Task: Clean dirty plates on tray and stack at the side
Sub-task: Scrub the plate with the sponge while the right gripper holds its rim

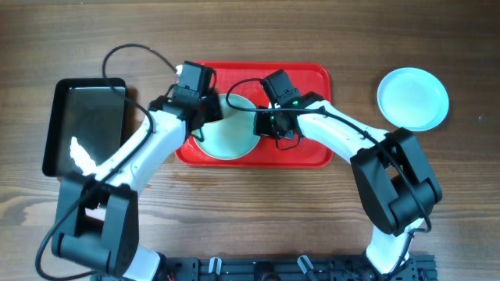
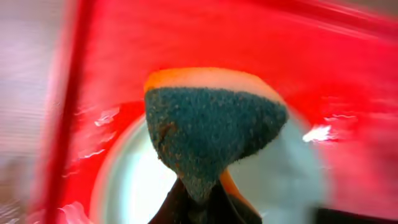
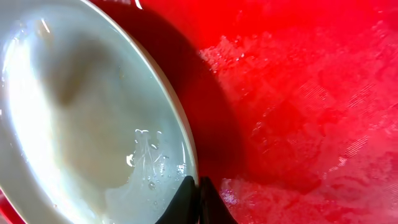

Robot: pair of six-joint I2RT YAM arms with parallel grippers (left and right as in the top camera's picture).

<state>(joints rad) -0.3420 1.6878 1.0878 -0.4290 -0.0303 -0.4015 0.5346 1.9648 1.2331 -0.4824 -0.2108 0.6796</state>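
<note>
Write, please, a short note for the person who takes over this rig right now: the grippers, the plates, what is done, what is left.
Left gripper: jaws shut on a sponge, held over the plate in the red tray.
Right gripper: jaws shut on that plate's rim; the plate looks tilted up.
Done: a side plate lies on the table at the right, with no smears visible. I cannot tell if more lie under it.
Left: finish scrubbing the held plate, then stack it at the side.

Your overhead looks straight down on the whole table (image 1: 250,31); both wrist views sit close over the tray (image 1: 308,86), sharing its plate (image 1: 230,136)
</note>
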